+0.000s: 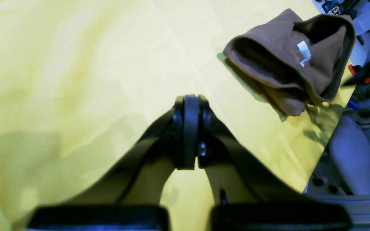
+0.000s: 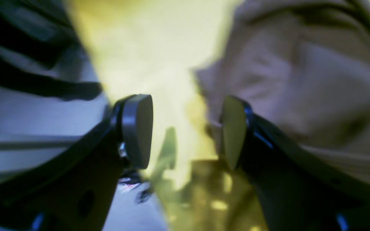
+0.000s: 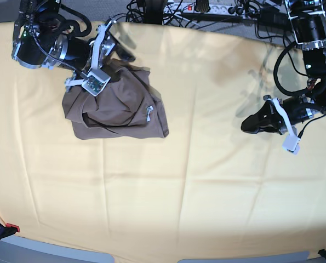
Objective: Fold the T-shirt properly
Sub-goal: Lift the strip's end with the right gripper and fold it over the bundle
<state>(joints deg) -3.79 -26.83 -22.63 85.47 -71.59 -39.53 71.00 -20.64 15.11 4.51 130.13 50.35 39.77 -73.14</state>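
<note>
While bunched on yellow cloth (image 3: 206,181), T-shirt (image 3: 116,104).

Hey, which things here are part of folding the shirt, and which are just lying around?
Part of the job:
T-shirt
right tool, open beside the shirt
left tool, shut and empty

Just lying around:
yellow cloth
cables

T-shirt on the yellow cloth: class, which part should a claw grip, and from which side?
Probably the T-shirt's loose lower corner nearest the table's middle, approached from the bare yellow cloth on that side. The edge there lies free, while the open right claw crowds the far edge.
</note>
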